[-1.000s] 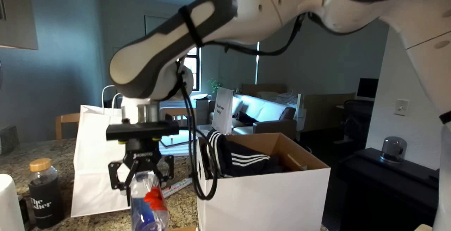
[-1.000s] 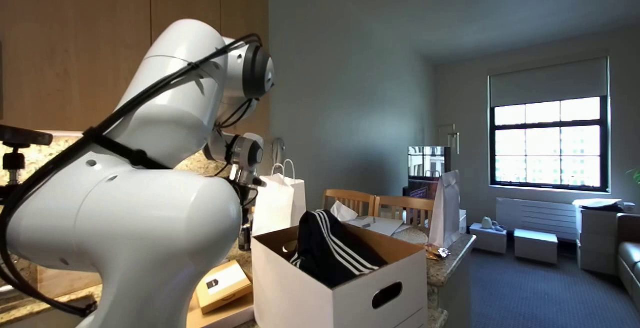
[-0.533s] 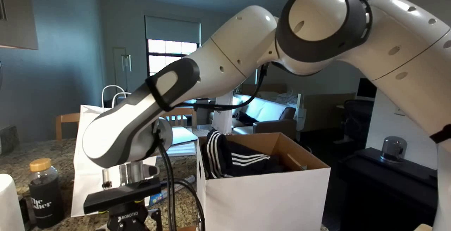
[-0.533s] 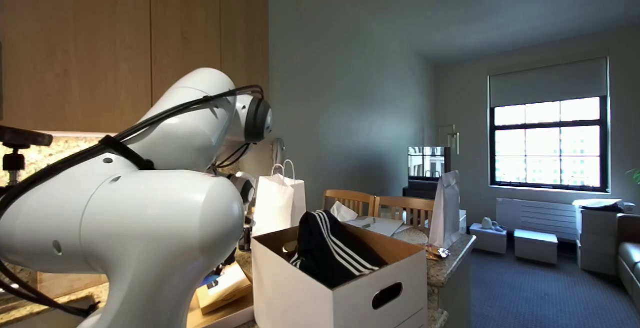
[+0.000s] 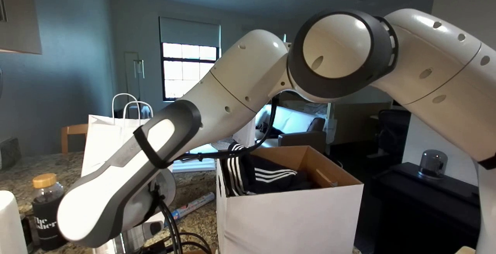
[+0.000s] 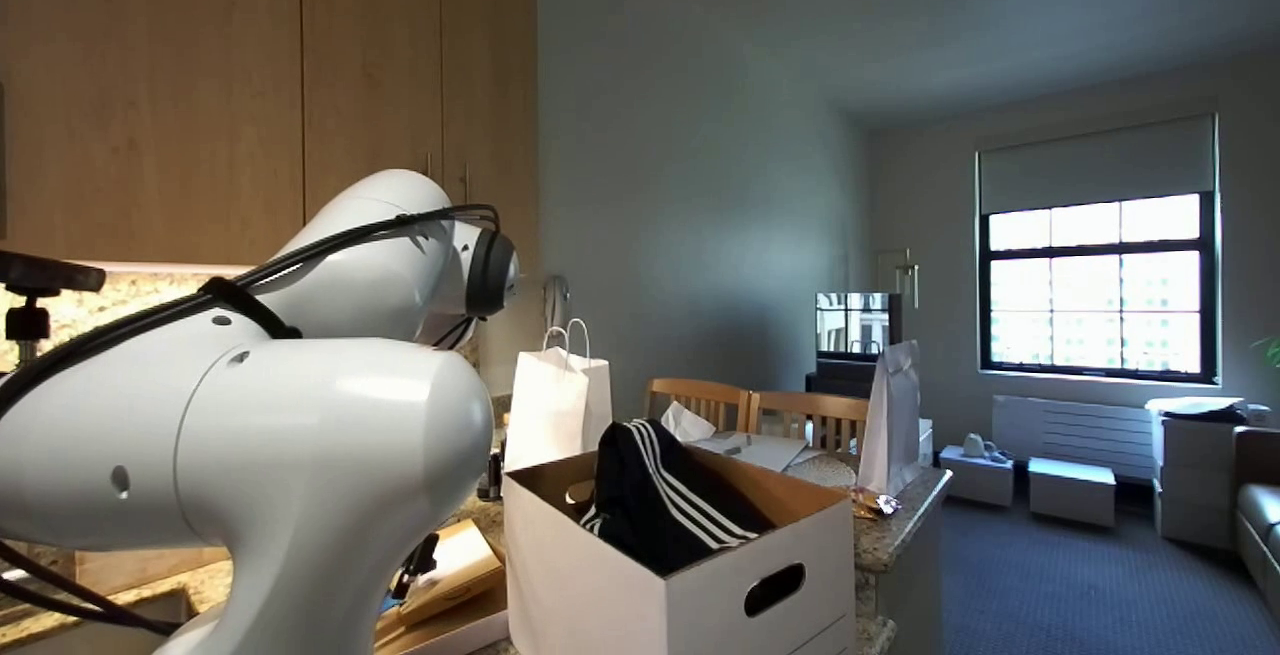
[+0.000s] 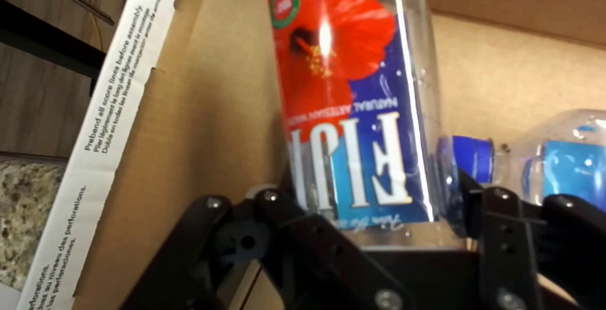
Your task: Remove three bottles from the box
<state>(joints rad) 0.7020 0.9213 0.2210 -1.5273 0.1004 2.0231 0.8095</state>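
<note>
Clear plastic water bottle with red-flower label (image 7: 352, 101), at shallow brown cardboard tray with white printed edge (image 7: 222, 125)

Bottle: in or just over the tray, right of its printed edge. Judged light unless filled (fill unclear); thin-walled, springy, dents under a hard squeeze; slick, apt to pivot; not brittle. Best hold: squarely across the body, near the shoulder.

Black metal two-finger gripper (image 7: 376, 191): above the tray, fingers (image 7: 504, 236) along both sides of the bottle, no clear gap; whether they press on it cannot be told.

Second clear plastic bottle with blue screw cap (image 7: 563, 168): in the tray's right part, seemingly on its side. Same handling expected; hold at mid-body.

Large white cardboard box with brown inside (image 6: 600, 565): right of the tray in an exterior view; black cloth garment with white stripes (image 6: 645, 515) in it.

Change: one second ago, in an exterior view, the first bottle hung from the gripper, higher than the tray; now the gripper is down at the tray, that bottle out of view there. Box and garment unchanged.
</note>
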